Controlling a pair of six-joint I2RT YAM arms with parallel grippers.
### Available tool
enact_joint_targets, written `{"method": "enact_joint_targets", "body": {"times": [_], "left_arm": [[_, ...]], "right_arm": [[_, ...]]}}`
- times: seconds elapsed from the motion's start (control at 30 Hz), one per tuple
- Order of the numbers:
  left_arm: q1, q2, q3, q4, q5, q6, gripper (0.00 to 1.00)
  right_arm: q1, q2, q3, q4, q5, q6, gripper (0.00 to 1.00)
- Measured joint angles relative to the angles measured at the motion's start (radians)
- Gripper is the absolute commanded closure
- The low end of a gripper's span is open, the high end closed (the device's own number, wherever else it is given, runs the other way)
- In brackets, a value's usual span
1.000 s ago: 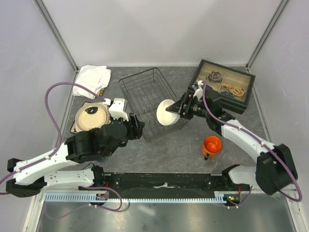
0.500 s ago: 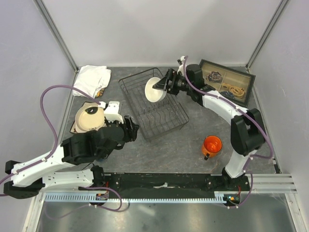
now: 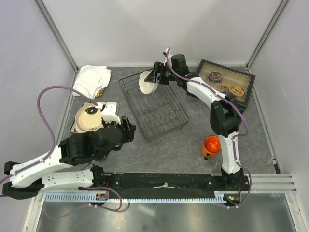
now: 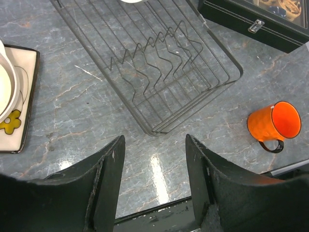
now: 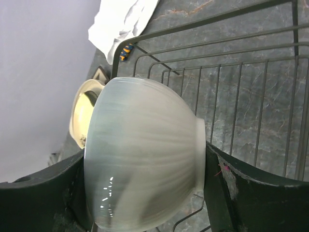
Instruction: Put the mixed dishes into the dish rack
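Note:
My right gripper [image 3: 154,79] is shut on the white bowl [image 3: 146,82], which it holds on its side over the far left part of the black wire dish rack [image 3: 166,116]. In the right wrist view the bowl [image 5: 140,116] fills the space between both fingers [image 5: 246,193], with rack wires [image 5: 260,96] behind it. My left gripper [image 3: 129,128] hangs open and empty near the rack's near left corner [image 4: 154,129]. The cream brown-rimmed plate [image 3: 90,117] lies on the square flower-patterned plate [image 3: 75,128]. The orange mug [image 3: 211,145] stands at the right; the left wrist view shows it [image 4: 270,123] too.
A white folded cloth [image 3: 91,79] lies at the back left, beside the rack. The black glass-lidded box [image 3: 227,87] stands at the back right. Upright prongs [image 4: 154,63] rise in the rack's near half. Grey walls close in the table's sides and back.
The right arm has carried the bowl from beside the rack's right edge across to over its far left part. The left arm has drawn slightly left.

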Motion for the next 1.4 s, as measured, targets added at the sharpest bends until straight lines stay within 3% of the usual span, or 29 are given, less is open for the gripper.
{"method": "enact_joint_targets", "body": {"times": [0.33, 0.6, 1.0, 1.4], "left_arm": [[0.000, -0.014, -0.004, -0.021, -0.018, -0.010, 0.41], [0.000, -0.027, -0.012, -0.032, -0.021, -0.013, 0.41], [0.000, -0.020, -0.012, -0.043, -0.043, -0.021, 0.42], [0.000, -0.010, -0.012, -0.034, -0.042, -0.021, 0.42]], "right_arm": [[0.076, 0.045, 0.167, -0.188, 0.182, -0.211, 0.50], [0.156, 0.058, 0.230, -0.296, 0.442, -0.406, 0.49], [0.269, 0.146, 0.286, -0.347, 0.846, -0.637, 0.48], [0.302, 0.206, 0.311, -0.304, 1.128, -0.823, 0.48]]}}
